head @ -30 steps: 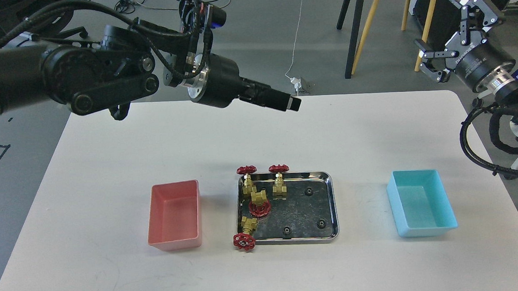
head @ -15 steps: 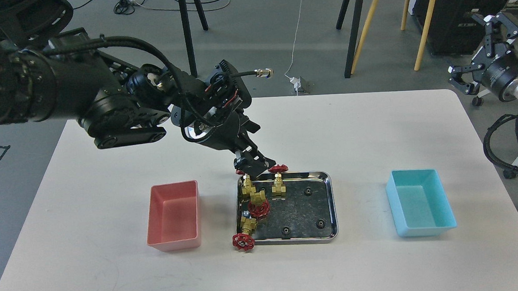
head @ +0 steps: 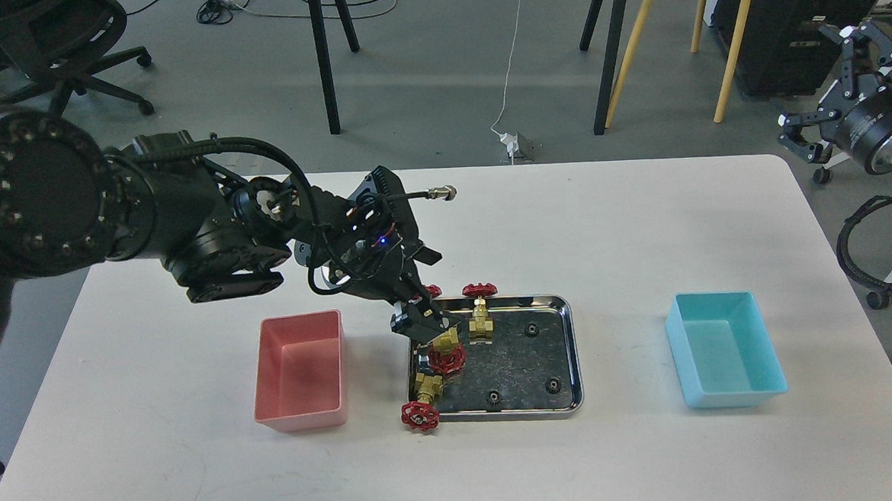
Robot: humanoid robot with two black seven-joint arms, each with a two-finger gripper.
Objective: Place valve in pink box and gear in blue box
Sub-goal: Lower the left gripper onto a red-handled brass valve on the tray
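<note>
Four brass valves with red handwheels lie at the left of the steel tray: one at the back left mostly hidden by my left gripper, one at the back, one in the middle, and one hanging over the front-left rim. Three black gears lie in the tray's right half. The pink box stands left of the tray and the blue box right; both are empty. My left gripper is above the back-left valve, its fingers dark. My right gripper is open, off the table's far right.
The white table runs on well behind the tray's far side. A cable with a brass connector sticks out from my left wrist. Tripod legs, yellow poles and an office chair stand on the floor beyond the table.
My left arm has swung down from high above the table. Its gripper came down to above the back-left valve. The right arm drew back to the right.
</note>
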